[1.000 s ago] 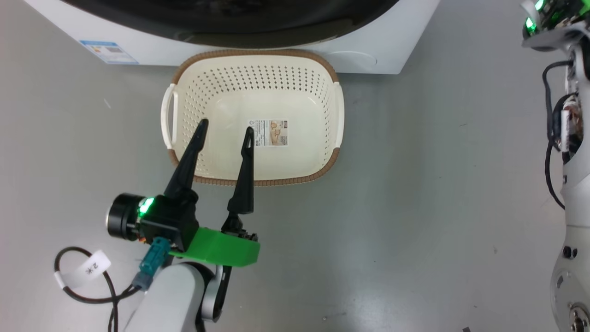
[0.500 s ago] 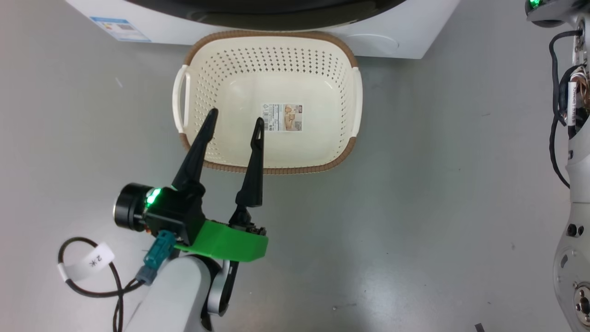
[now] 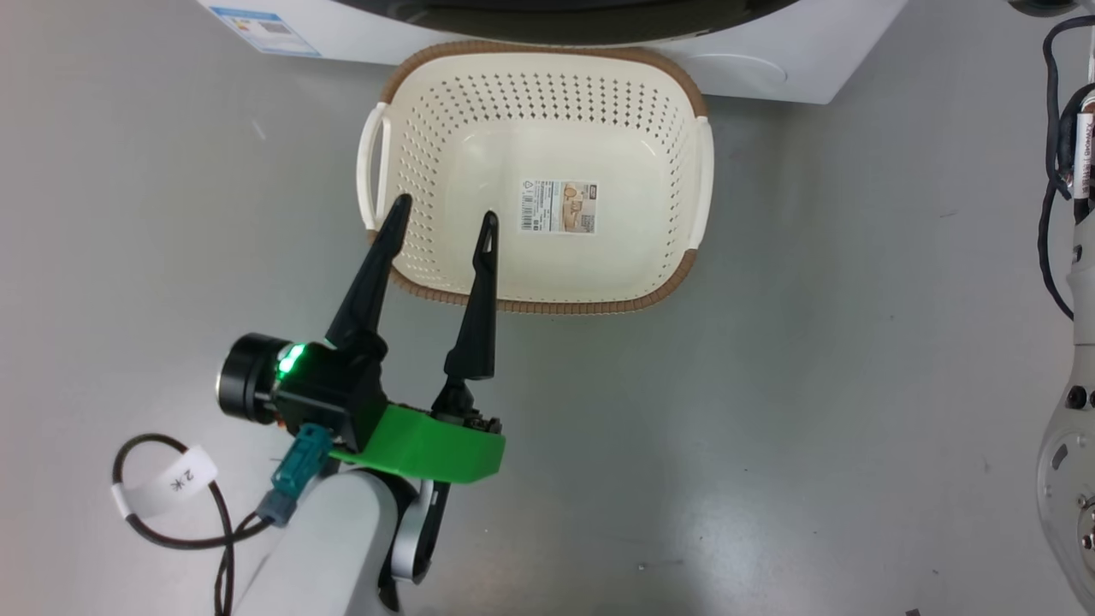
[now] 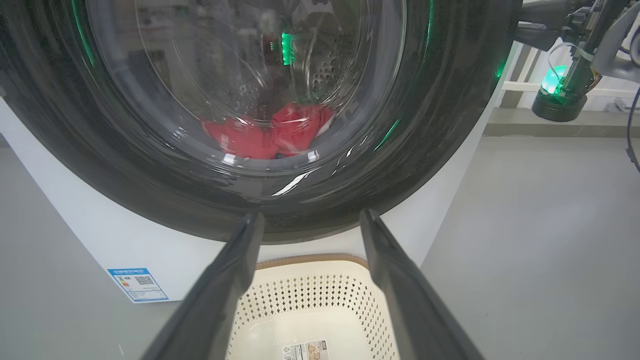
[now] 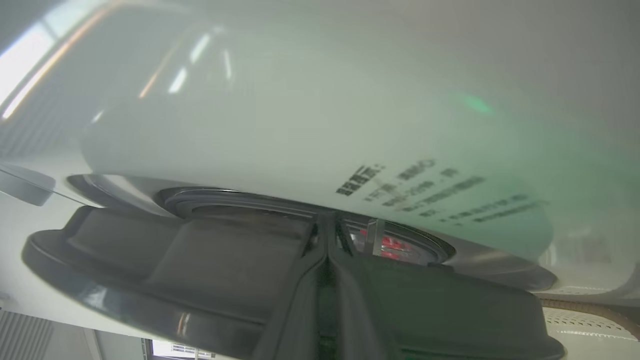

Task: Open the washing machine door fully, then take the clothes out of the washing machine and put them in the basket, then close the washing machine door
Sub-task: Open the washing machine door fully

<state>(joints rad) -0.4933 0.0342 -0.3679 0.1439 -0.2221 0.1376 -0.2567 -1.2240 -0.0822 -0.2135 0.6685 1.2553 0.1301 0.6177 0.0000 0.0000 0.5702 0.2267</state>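
Observation:
The washing machine door (image 4: 450,125), with its black rim and clear glass, fills most of the left wrist view. Red clothes (image 4: 265,132) lie in the drum behind the glass. The cream basket (image 3: 684,128) stands on the floor against the white washing machine (image 3: 821,51), with only a paper label inside. My left gripper (image 3: 446,210) is open, hanging over the basket's near left corner with nothing in it. My right gripper (image 5: 327,225) is shut, its tips in the narrow gap at the door's edge (image 5: 150,260), where a bit of red clothes (image 5: 390,245) shows.
Grey floor lies on three sides of the basket. My right arm's pale forearm (image 3: 1069,428) and its cables stand along the right edge of the head view. A blue label sticker (image 4: 137,284) marks the machine's lower left front.
The whole head picture has shifted, with basket and machine sliding right and up, so the camera moved. My left gripper stays open and now sits a little nearer the basket's left corner.

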